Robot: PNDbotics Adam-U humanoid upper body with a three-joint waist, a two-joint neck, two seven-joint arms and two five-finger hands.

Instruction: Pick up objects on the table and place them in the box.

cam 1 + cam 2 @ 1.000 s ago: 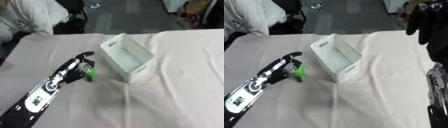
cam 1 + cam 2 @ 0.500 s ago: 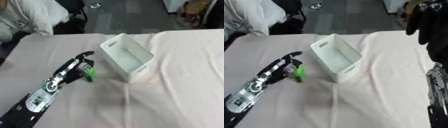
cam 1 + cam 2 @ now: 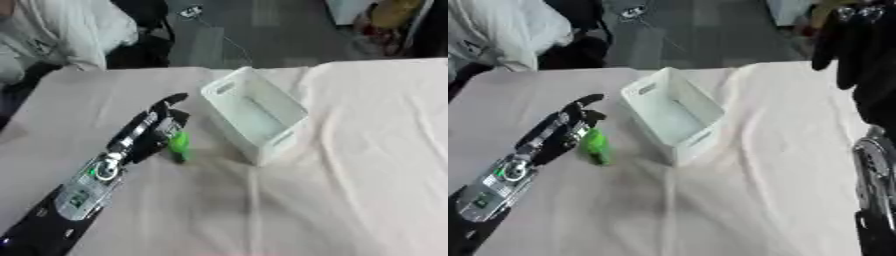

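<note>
The left hand (image 3: pixel 150 134) lies stretched over the desk (image 3: pixel 350 190) with its fingers (image 3: pixel 581 102) apart and mostly straight, and the small green object (image 3: pixel 594 146) lies on the cloth just at the inner side of them. It seems that the fingers touch the object, but the view is not clear enough to say if any of them is already curled around it. So the step in hand looks like the grasp itself: the hand is at the object, and the object is not yet lifted.

The white box (image 3: pixel 255 116) stands near, to the right of the object and a little farther from the robot, open on top and, as far as one can see, empty. The next move calls for closing the fingers on the object, raising it above the box wall, and carrying it a short way to the right.

There is free cloth around the object, and the desk edges are well apart from it. The right hand (image 3: pixel 859 47) is at the upper right corner, fingers pointing mostly upward, away from the work.
</note>
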